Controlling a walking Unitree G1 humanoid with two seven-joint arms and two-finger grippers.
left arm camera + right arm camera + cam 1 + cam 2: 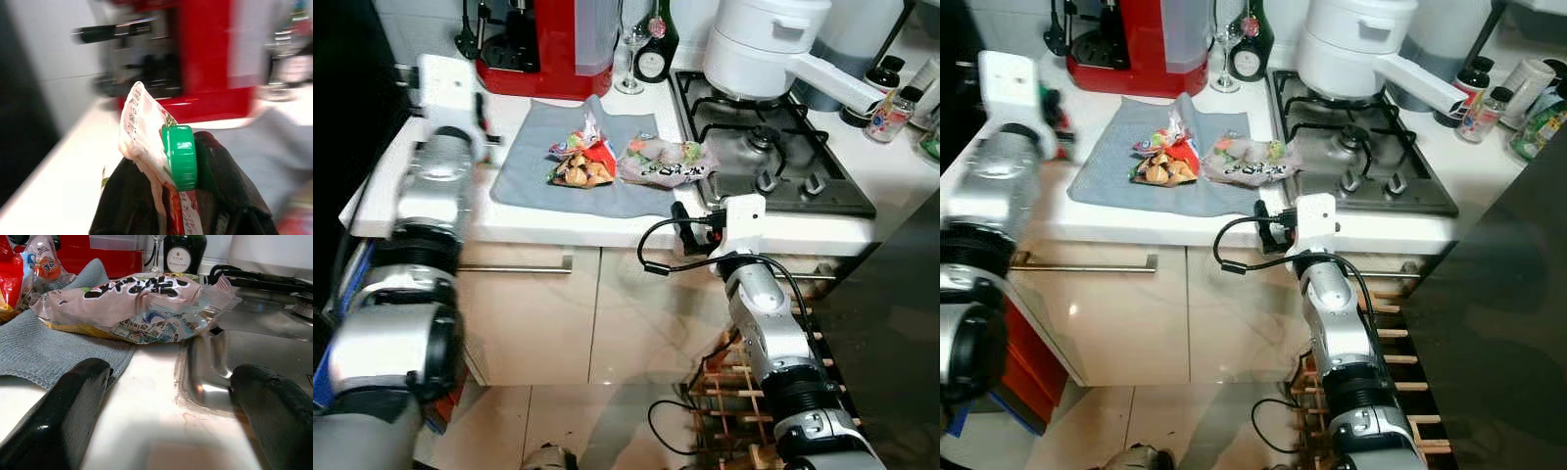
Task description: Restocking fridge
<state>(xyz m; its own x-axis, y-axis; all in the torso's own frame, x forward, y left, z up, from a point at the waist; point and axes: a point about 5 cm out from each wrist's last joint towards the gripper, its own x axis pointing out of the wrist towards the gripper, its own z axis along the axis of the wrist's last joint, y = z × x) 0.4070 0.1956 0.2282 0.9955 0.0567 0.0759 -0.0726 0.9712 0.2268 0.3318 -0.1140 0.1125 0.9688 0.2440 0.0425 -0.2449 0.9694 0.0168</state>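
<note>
My left gripper (481, 119) is raised over the left end of the white counter (548, 227). It is shut on a white and red pouch (142, 132) with a green screw cap (180, 156). A red snack bag (582, 162) and a clear bag of food (666, 162) lie side by side on a grey cloth (533, 162). My right gripper (681, 221) rests low at the counter's front edge, open and holding nothing. The clear bag (132, 303) lies just beyond its spread fingers (78, 396).
A red coffee machine (548, 44), a dark bottle (656, 49) and a wine glass (628, 59) stand at the back. A white pot (764, 44) sits on the gas hob (783, 157) to the right. A wooden rack (734, 392) stands on the floor below.
</note>
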